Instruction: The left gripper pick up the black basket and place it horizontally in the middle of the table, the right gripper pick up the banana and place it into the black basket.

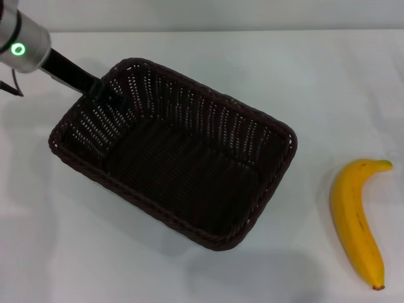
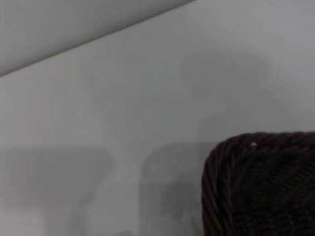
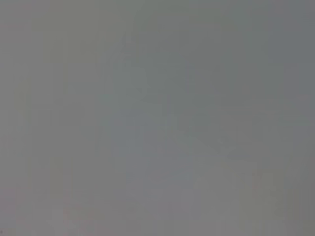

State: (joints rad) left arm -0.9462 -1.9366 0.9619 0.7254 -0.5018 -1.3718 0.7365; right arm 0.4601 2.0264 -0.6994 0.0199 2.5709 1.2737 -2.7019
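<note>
The black basket lies slantwise on the left half of the white table, empty, its long side running from far left to near right. My left gripper reaches in from the upper left, and its black jaws are open at the basket's far-left rim. The left wrist view shows a rounded corner of the basket over the tabletop. The yellow banana lies on the table to the right of the basket, apart from it, dark tip toward me. My right gripper is out of view.
The silver cylinder with the green ring light sits at the far left corner. The table's back edge meets a grey wall. The right wrist view shows only a plain grey surface.
</note>
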